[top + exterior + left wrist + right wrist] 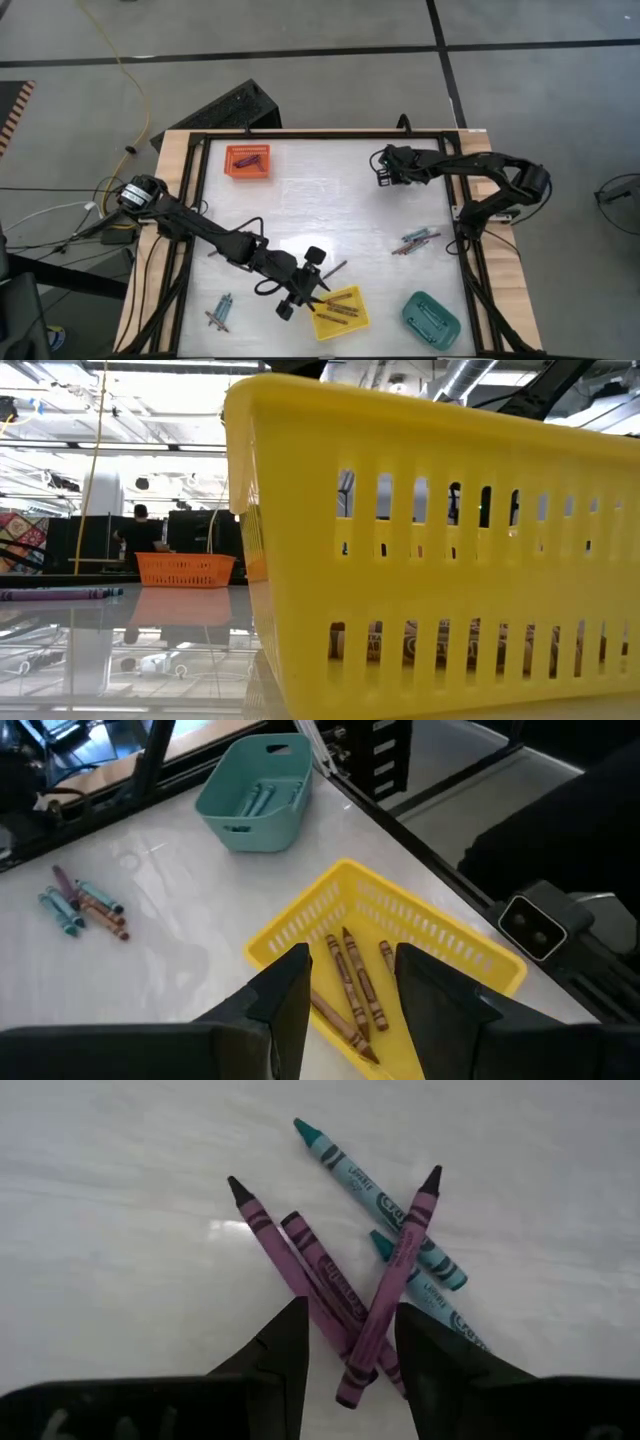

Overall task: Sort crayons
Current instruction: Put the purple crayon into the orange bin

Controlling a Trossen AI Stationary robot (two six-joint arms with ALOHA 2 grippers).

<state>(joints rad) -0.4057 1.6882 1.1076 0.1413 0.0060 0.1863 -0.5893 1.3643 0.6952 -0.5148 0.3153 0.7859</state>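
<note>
The left gripper (300,290) hovers above the yellow tray (341,312) near the front edge of the table (300,190); its fingers (290,995) stand apart and grasp nothing. Brown crayons (350,985) lie loose in the bottom of the yellow tray, directly beyond these fingers. The teal tray (431,318) sits near the front right corner of the table and contains teal crayons (262,797). The orange tray (247,161) sits near the back left corner of the table and holds at least one purple crayon (247,159). The right gripper (385,170) is positioned over the back right of the table, released and holding nothing. The right wrist view shows a crossed pile of three purple crayons (320,1275) and two teal crayons (375,1195) lying on the table beyond its open fingers (285,1350). Two further mixed clusters of crayons remain on the table: one near the right edge (416,241) and one near the front left corner (221,313).
</note>
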